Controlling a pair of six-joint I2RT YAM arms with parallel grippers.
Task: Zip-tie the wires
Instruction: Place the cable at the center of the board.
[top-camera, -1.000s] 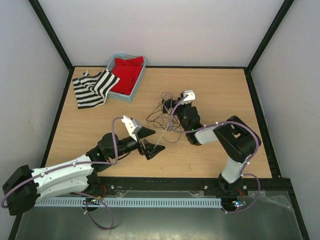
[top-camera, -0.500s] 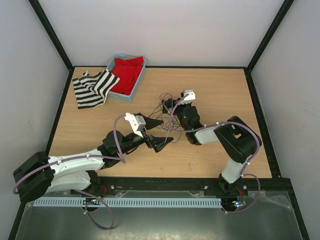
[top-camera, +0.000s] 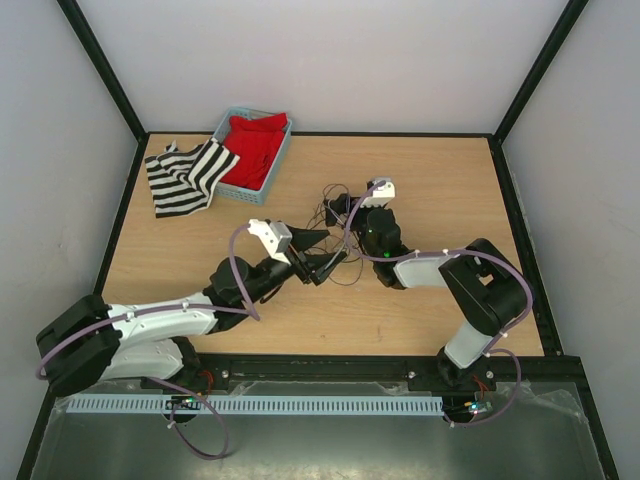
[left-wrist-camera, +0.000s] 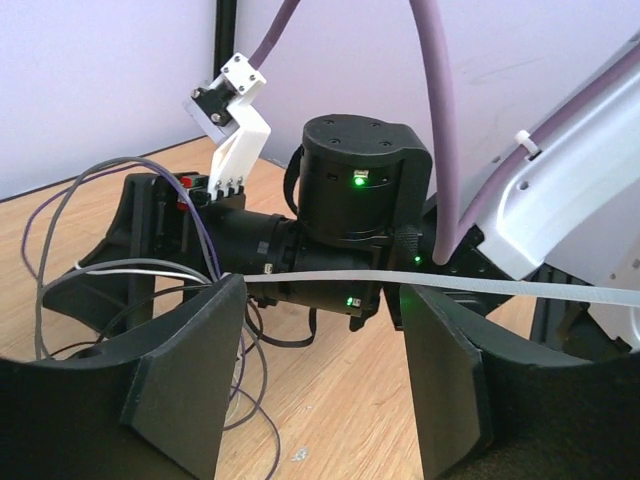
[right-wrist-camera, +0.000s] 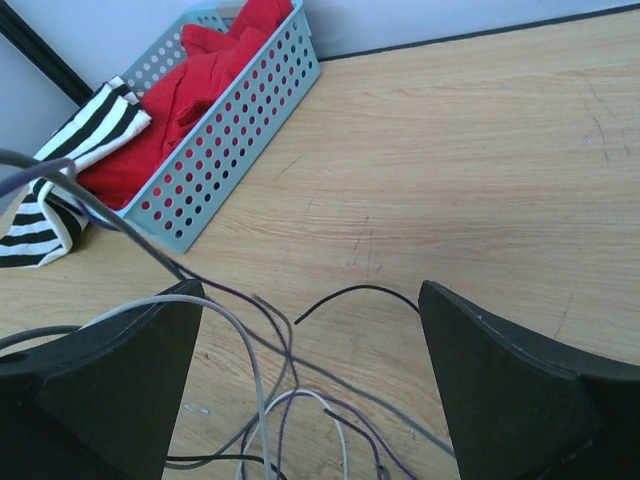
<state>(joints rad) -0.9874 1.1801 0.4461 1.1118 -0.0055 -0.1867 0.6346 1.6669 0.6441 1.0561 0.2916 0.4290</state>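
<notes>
- The left hand (left-wrist-camera: 320, 310) reaches into the middle of the overhead frame. Its jaws are apart and clamped on nothing.
- The zip tie (left-wrist-camera: 500, 287) crosses the gap between those jaws. It runs from the centre of the left wrist view out past the right edge.
- That placement suggests the left hand is lined up to pinch the strip. The pads are not on it yet, as far as I can tell.
- The right hand (right-wrist-camera: 310, 290) sits just above centre in the overhead frame, low over the desk (right-wrist-camera: 500, 150). Its jaws are wide apart and grip nothing.
- The wires (top-camera: 325, 212) pass between the right hand's fingers. It seems to be set there to gather the strands, so the strip can go round them.
- The zip tie is a thin, flat, white, nearly straight strip. Its left end is lost among the strands near the left finger, and I cannot tell what carries it.
- The wires are very thin strands, dark, grey and purplish, with at least one white. They lie in loose, tangled loops, not yet bundled.
- A blue basket (right-wrist-camera: 230, 150) of red cloth (right-wrist-camera: 200, 70) and a striped cloth (right-wrist-camera: 60, 170) sit in the upper left, well apart from the work.
</notes>
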